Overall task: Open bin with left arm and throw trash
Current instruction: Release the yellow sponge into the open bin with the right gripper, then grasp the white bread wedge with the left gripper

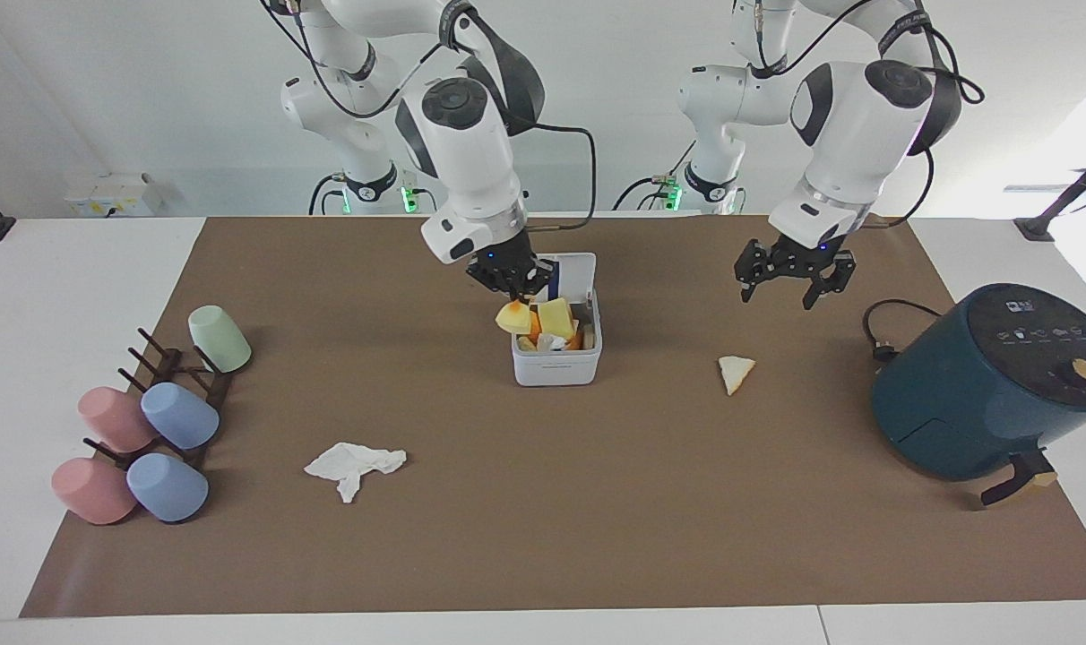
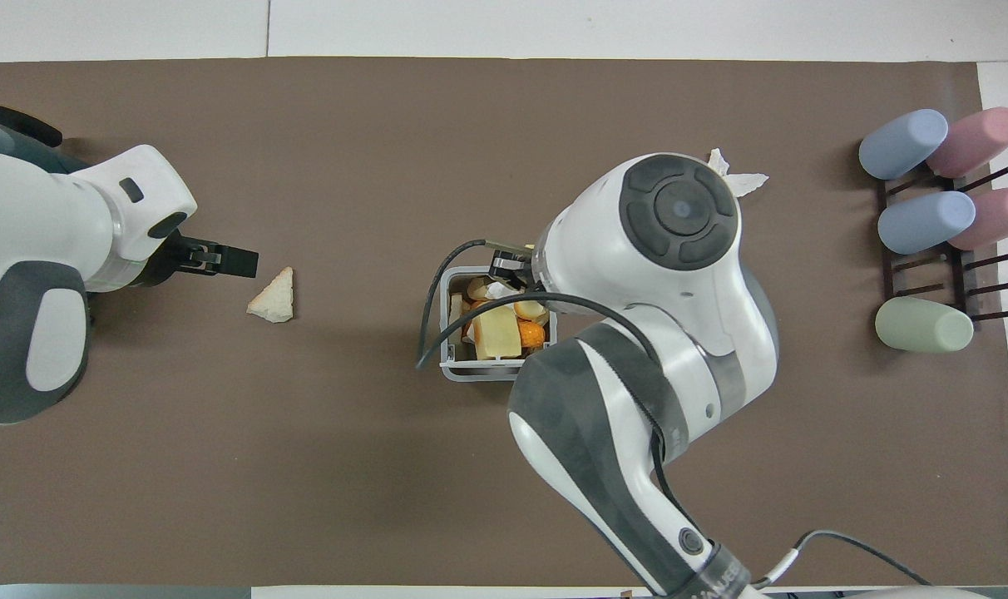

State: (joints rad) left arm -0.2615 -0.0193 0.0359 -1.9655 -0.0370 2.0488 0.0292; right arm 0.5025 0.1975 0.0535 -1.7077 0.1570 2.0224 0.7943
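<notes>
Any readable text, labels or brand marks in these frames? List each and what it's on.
No text here can be read in full.
Air fryer: white icons on its top panel, too small to read.
Bin: small mark on its front wall, too small to read.
Right arm: lettering on a dark band at the frame's bottom edge, cut off and unreadable.

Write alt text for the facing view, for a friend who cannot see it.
The right end effector holds a yellow spongy block with an orange spot over a small white square plastic bin, its lid up. The left end effector hangs open above the brown mat, near a pale cream triangular wedge; a crumpled white tissue lies apart.
</notes>
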